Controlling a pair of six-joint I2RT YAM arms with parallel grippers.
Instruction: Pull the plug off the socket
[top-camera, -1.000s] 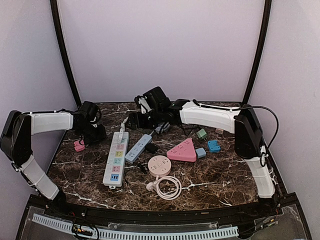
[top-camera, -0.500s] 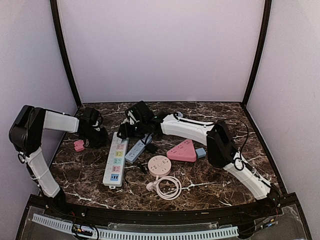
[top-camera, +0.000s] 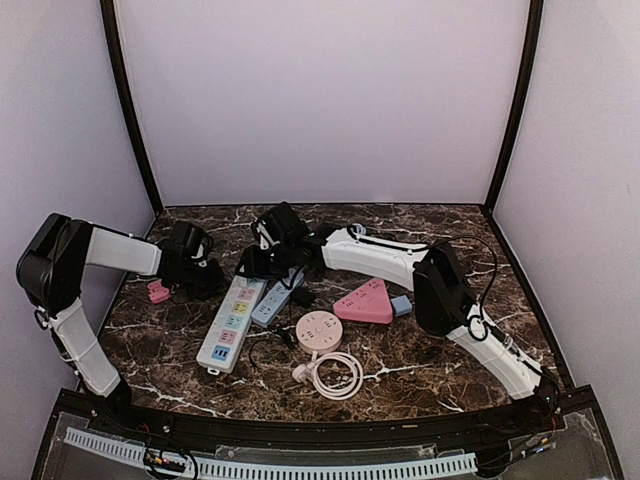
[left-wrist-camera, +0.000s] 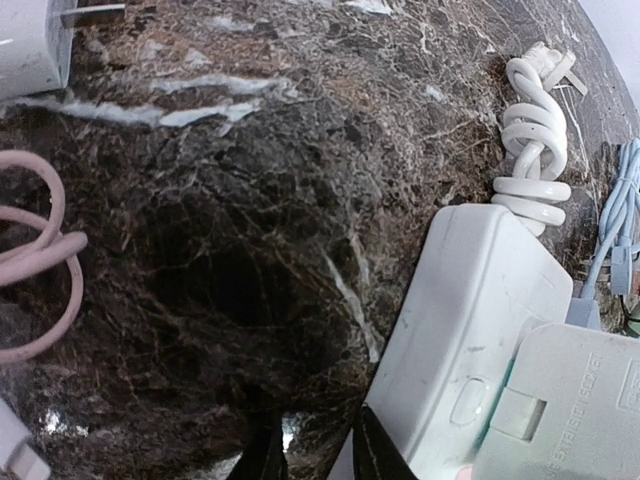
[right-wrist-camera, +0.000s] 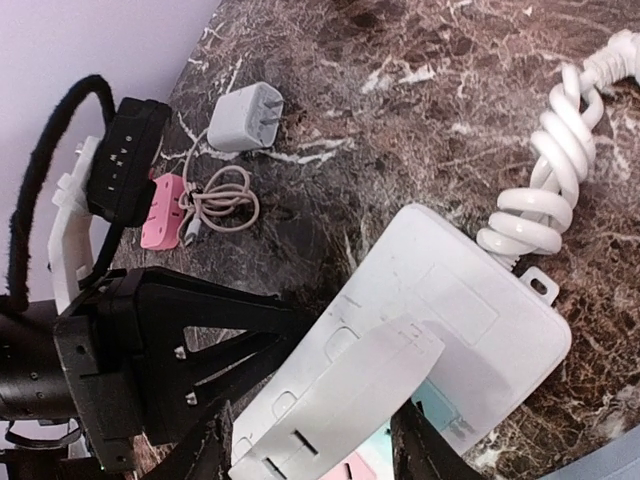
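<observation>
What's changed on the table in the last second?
The right gripper came down astride the white plug at the white power strip's far end; the strip swung, far end rightward. The left gripper edged closer. The blue strip and round socket stayed put.

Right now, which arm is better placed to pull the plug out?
Right. The right claw straddles the flat white plug on the long white power strip; the left claw sits beside the strip.

The power strip is white, its outlets seemingly pastel; the table is white-veined brown marble.
</observation>
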